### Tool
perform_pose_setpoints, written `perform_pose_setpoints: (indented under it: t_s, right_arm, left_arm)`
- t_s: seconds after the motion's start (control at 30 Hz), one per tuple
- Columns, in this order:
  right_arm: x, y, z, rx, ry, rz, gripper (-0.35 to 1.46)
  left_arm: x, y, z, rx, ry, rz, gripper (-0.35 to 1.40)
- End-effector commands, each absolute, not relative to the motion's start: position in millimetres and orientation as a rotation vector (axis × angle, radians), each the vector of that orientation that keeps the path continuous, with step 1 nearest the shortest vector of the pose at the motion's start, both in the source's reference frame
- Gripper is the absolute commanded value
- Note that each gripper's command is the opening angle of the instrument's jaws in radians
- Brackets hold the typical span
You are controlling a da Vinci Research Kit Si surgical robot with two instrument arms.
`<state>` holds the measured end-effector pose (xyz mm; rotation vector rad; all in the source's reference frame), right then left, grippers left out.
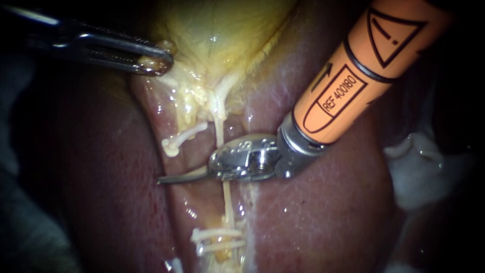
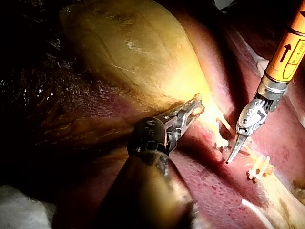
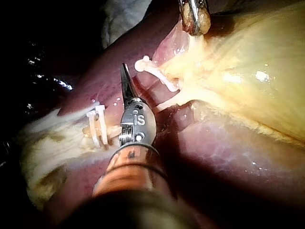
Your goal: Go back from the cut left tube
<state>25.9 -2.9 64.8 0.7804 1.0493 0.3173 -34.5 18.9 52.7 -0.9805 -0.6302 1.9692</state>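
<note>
My left instrument (image 1: 160, 62) comes in from the upper left, its jaws shut on a fold of the yellow gallbladder (image 1: 222, 35) and holding it up. My right instrument (image 1: 167, 178), on an orange shaft, lies across the liver with its curved blades shut and pointing left. The blade tips rest just below the cut left tube (image 1: 188, 135), a short stub that ends in a white clip (image 1: 171, 146). A thin pale tube (image 1: 219, 126) runs down behind the blades to white clips (image 1: 217, 237). In the right wrist view the blades (image 3: 125, 78) lie beside the clipped stub (image 3: 151, 67).
Dark red liver (image 1: 323, 212) surrounds the site on both sides. White gauze (image 1: 419, 167) lies at the right edge. In the left wrist view the right instrument's blades (image 2: 233, 150) sit between the stub (image 2: 221, 138) and the lower clips (image 2: 259, 167).
</note>
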Motion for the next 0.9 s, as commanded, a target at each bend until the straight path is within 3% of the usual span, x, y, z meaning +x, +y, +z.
perform_pose_setpoints:
  t_s: [0.03,0.07,0.1,0.2,0.3,0.63,0.9]
  right_arm:
    - [26.0,-3.0,64.7,0.781,1.049,0.314,-0.23]
    - [26.0,-3.0,64.6,0.781,1.049,0.314,0.15]
    - [26.1,-3.1,64.6,0.779,1.049,0.315,0.41]
    - [26.4,-3.2,64.4,0.763,1.060,0.329,1.01]
    - [26.7,-3.3,64.3,0.762,1.072,0.342,1.15]
    - [25.4,-4.1,63.3,0.750,1.084,0.308,1.25]
    - [18.8,-5.4,61.3,0.459,1.074,0.392,1.36]
  left_arm:
    - [-34.5,18.9,52.7,-0.980,-0.630,1.969,-0.35]
    - [-34.5,18.9,52.7,-0.981,-0.630,1.970,-0.35]
    - [-34.5,18.9,52.7,-0.981,-0.630,1.970,-0.35]
    - [-34.5,18.9,52.7,-0.981,-0.630,1.970,-0.35]
    - [-34.5,18.9,52.8,-0.981,-0.630,1.970,-0.35]
    - [-34.4,19.0,52.9,-0.981,-0.631,1.970,-0.35]
    - [-34.3,19.1,53.0,-0.981,-0.631,1.970,-0.35]
